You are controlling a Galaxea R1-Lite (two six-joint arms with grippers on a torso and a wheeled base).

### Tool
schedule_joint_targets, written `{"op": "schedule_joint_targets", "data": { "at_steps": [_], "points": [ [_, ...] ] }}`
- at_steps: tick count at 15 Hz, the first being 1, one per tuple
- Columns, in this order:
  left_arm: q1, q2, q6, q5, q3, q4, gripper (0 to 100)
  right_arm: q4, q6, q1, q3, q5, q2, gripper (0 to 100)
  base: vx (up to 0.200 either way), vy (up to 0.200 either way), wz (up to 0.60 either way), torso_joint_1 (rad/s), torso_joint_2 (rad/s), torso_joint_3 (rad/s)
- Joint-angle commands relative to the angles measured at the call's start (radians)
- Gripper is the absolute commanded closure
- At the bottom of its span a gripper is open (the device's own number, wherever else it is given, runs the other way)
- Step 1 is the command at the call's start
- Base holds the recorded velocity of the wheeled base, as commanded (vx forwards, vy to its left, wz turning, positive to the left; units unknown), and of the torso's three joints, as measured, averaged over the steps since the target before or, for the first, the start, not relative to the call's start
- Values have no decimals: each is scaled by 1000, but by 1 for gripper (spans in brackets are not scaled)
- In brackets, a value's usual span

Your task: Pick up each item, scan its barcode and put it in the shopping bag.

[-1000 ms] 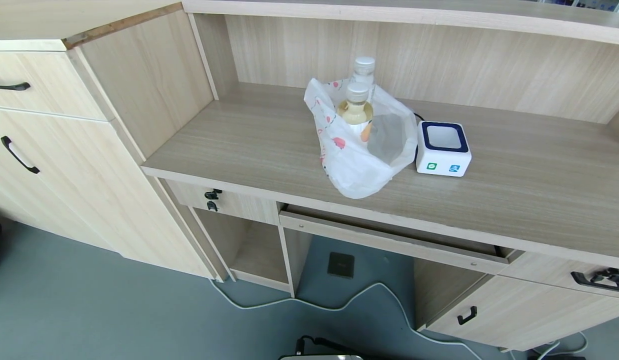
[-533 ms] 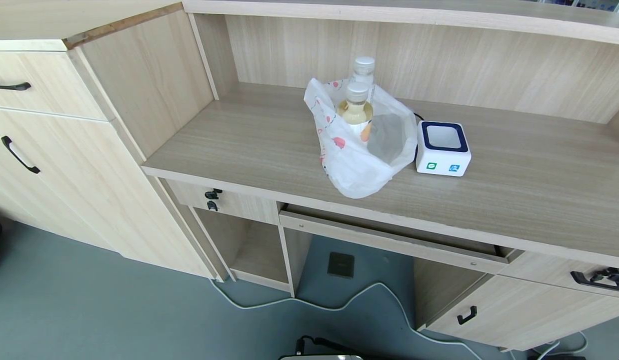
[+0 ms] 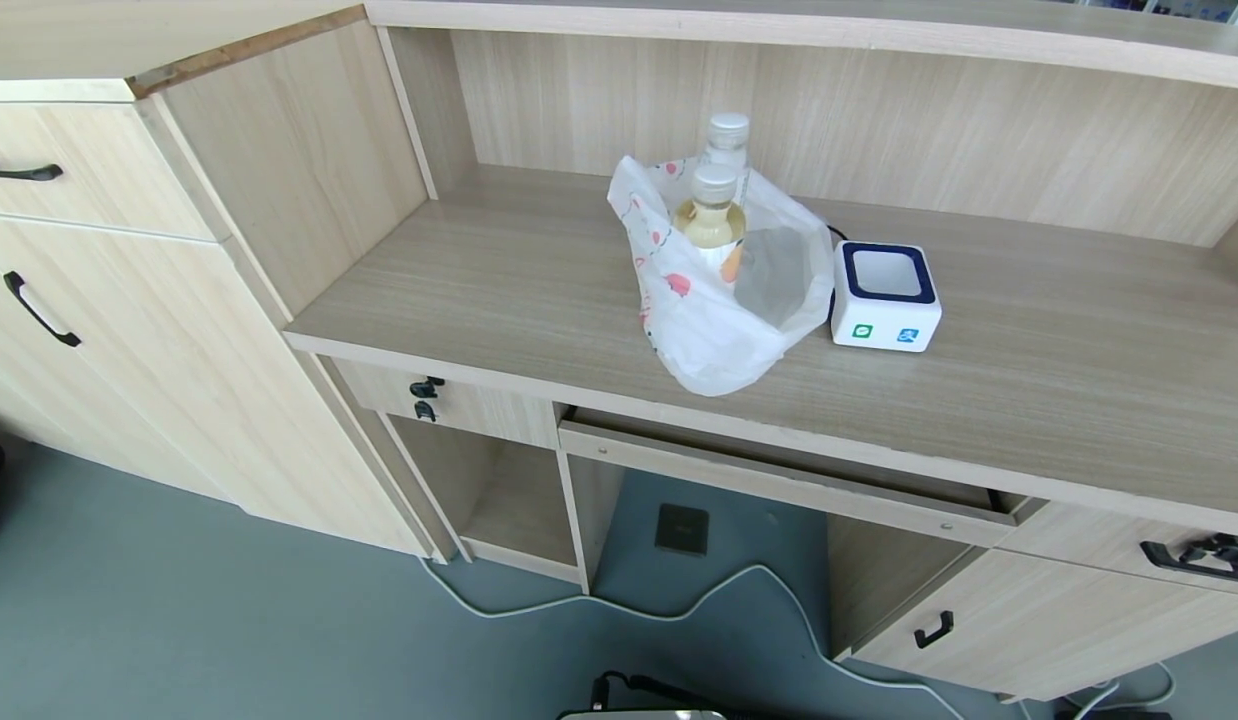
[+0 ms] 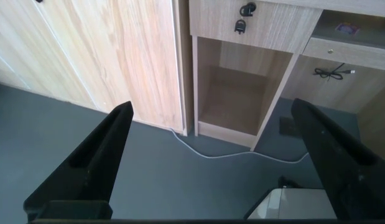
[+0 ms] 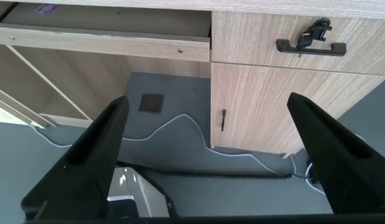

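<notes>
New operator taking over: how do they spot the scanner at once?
On the long wooden counter, find the white shopping bag holding two bottles. The scanner sits right beside it, on the robot's right. It is the only small white cube, with a dark blue frame around its top window.

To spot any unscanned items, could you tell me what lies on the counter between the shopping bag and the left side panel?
Nothing: the head view shows bare counter between the shopping bag and the side panel.
</notes>
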Motion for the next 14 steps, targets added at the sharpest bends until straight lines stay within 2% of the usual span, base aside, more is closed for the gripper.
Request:
{"op": "schedule_joint_targets", "data": {
  "at_steps": [1, 14],
  "points": [
    [0, 0, 0, 1, 0, -1, 0, 1, 3, 2, 0, 2, -15, 0, 0, 0, 0, 0, 0, 0],
    [0, 0, 0, 1, 0, -1, 0, 2, 6, 2, 0, -1, -15, 0, 0, 0, 0, 0, 0, 0]
  ]
}}
